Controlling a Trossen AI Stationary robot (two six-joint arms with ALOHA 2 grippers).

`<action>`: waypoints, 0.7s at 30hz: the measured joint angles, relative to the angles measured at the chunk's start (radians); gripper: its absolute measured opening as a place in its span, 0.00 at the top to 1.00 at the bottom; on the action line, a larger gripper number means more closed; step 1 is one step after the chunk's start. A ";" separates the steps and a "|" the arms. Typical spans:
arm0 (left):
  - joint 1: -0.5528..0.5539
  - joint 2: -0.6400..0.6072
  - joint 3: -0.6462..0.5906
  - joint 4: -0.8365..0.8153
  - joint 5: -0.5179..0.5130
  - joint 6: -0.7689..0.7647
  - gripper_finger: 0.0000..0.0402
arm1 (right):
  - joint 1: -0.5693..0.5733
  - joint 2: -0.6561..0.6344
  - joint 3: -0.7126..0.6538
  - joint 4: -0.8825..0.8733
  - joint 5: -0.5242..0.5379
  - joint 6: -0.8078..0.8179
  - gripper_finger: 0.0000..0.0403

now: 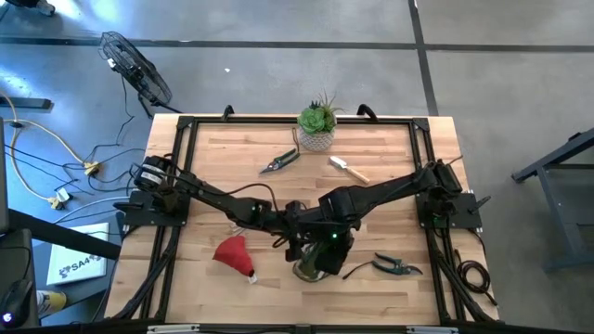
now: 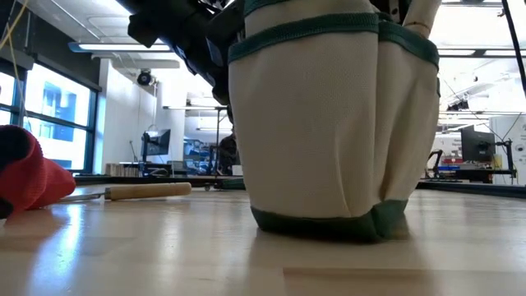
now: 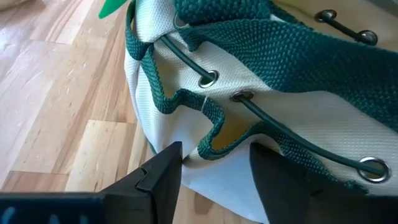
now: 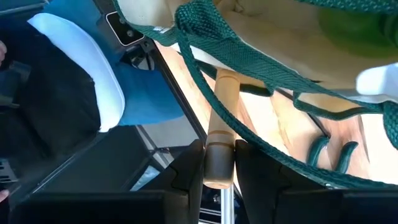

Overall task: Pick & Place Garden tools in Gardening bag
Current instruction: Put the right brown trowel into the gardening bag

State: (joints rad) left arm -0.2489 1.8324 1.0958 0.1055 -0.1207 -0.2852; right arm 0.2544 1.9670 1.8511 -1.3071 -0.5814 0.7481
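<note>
The gardening bag (image 1: 310, 270), cream cloth with green trim, stands upright on the table (image 2: 329, 123) near its front edge. My left gripper (image 3: 214, 165) reaches it from the left, shut on its rim. My right gripper (image 4: 217, 167) hangs over the bag's mouth (image 1: 327, 243), shut on a wooden-handled tool (image 4: 219, 118). A red cone-shaped piece (image 1: 232, 252) lies left of the bag. One pair of pruning shears (image 1: 394, 266) lies right of it, another (image 1: 278, 162) farther back. A wooden-handled trowel (image 1: 348, 169) lies near the plant. My left gripper has a puckered fold of the bag's green-trimmed rim (image 3: 211, 138) between its two fingers, coming slanting down from the table's left. The bag stays upright with its base on the table. My right gripper pinches the tool's wooden handle (image 4: 219, 152) between its two fingers, near its free end. The handle runs on past the fingertips toward the bag's green strap (image 4: 249, 56). The tool is lifted clear of the table.
A green spiky plant in a white pot (image 1: 317, 127) stands at the table's far edge. A black frame (image 1: 186, 125) runs round the tabletop.
</note>
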 joint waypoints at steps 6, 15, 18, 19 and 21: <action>0.000 0.000 0.000 -0.001 0.002 0.001 0.55 | 0.014 -0.003 0.000 0.009 0.009 -0.043 0.80; 0.000 0.000 0.000 -0.003 0.002 -0.007 0.55 | 0.012 -0.004 0.000 0.036 0.006 -0.015 0.79; 0.000 0.000 0.000 -0.003 0.002 -0.007 0.55 | 0.012 -0.004 0.000 0.039 0.004 -0.016 0.73; 0.000 0.000 0.000 -0.003 0.002 -0.007 0.55 | 0.012 -0.004 0.000 0.040 0.006 -0.016 0.71; 0.000 0.000 0.000 -0.003 0.007 -0.007 0.55 | 0.013 -0.004 0.000 0.042 0.005 -0.017 0.66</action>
State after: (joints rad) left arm -0.2493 1.8324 1.0958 0.1028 -0.1139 -0.2924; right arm 0.2669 1.9633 1.8511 -1.2655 -0.5762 0.7310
